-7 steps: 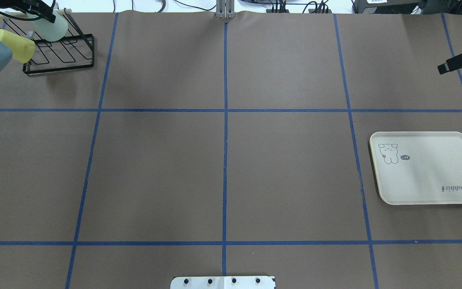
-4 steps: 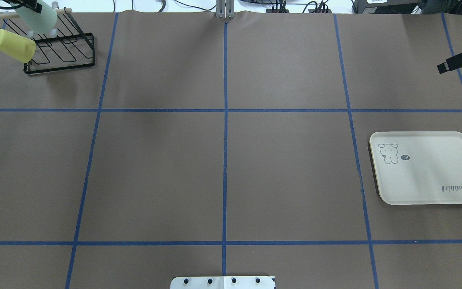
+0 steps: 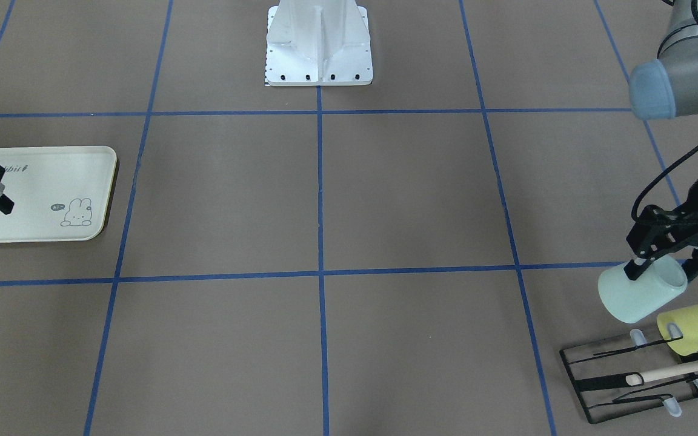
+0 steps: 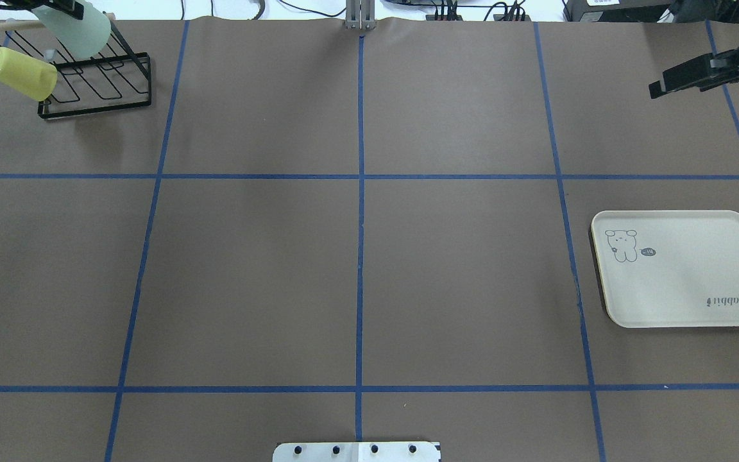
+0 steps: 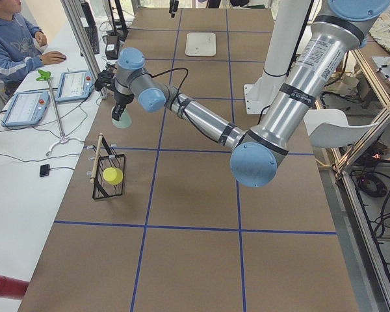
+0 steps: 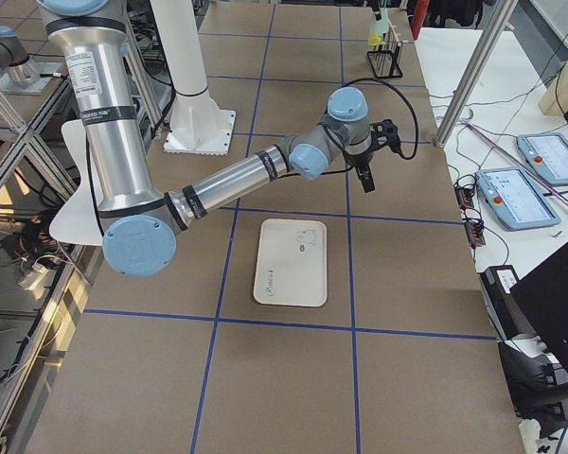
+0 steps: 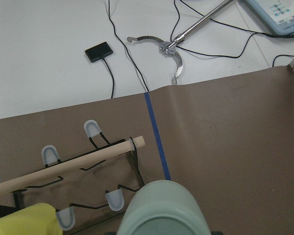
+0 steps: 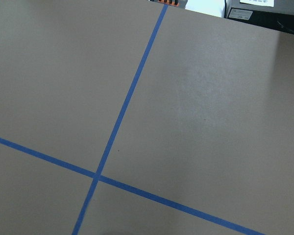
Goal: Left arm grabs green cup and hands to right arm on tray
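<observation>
My left gripper [image 3: 664, 268] is shut on the rim of the pale mint-green cup [image 3: 637, 298] and holds it tilted in the air, just above the black wire rack [image 3: 603, 383]. The cup shows at the far left in the overhead view [image 4: 77, 32] and at the bottom of the left wrist view [image 7: 161, 210]. The cream "Rabbit" tray [image 4: 684, 282] lies empty on the right side of the table. My right gripper [image 4: 658, 86] hovers beyond the tray, empty. I cannot tell whether its jaws are open.
A yellow-green cup [image 4: 23, 64] hangs on a prong of the rack [image 4: 97, 106], beside a wooden rod [image 7: 63, 166]. Blue tape lines grid the brown table. The robot's base plate [image 3: 319, 54] sits at mid-table near the robot. An operator [image 5: 13, 39] sits past the far edge.
My left gripper has lifted the green cup up off the rack and its elbow still shows at the left edge of the overhead view. My right gripper has moved inward toward the table's middle and a little farther out.
</observation>
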Motion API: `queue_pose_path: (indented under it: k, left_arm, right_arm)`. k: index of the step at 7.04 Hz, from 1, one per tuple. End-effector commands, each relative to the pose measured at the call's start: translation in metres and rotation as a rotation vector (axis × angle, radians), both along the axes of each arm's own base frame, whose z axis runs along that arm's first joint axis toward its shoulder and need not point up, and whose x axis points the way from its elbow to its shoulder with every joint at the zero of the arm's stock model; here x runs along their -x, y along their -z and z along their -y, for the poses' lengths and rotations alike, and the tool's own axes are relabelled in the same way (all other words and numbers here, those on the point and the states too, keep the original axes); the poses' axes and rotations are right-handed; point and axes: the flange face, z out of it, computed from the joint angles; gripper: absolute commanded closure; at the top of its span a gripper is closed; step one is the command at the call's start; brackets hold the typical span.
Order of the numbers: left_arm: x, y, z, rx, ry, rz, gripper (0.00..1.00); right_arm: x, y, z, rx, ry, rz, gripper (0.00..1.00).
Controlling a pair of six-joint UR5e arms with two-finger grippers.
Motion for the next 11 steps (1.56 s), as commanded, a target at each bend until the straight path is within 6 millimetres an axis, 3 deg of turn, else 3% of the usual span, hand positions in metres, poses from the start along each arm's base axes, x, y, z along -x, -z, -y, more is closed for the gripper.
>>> queue_pose_path:
  k: [1, 3, 5, 8, 9, 11]
  left_arm:
    - [-0.037, 0.053, -0.016, 0.039, 0.018, -0.106, 0.75]
    - [-0.037, 0.098, -0.042, 0.002, 0.06, -0.271, 0.75]
    - [-0.055, 0.129, -0.077, 0.019, 0.003, -0.455, 0.75]
    - [-0.039, 0.172, -0.129, 0.023, -0.076, -0.657, 0.75]
    - [-0.032, 0.183, -0.144, -0.004, -0.095, -0.73, 0.75]
    - [-0.049, 0.193, -0.177, -0.007, -0.19, -0.861, 0.75]
  right_arm:
    - [0.046, 0.037, -0.016, -0.018, -0.062, 0.187, 0.01]
    - [0.046, 0.062, -0.035, -0.033, -0.099, 0.396, 0.01]
    - [0.044, 0.094, -0.054, -0.017, -0.098, 0.609, 0.01]
    - [0.049, 0.141, -0.074, 0.081, -0.074, 0.889, 0.01]
    - [0.058, 0.159, -0.077, 0.173, -0.05, 0.946, 0.01]
    - [0.061, 0.194, -0.085, 0.297, -0.017, 1.046, 0.02]
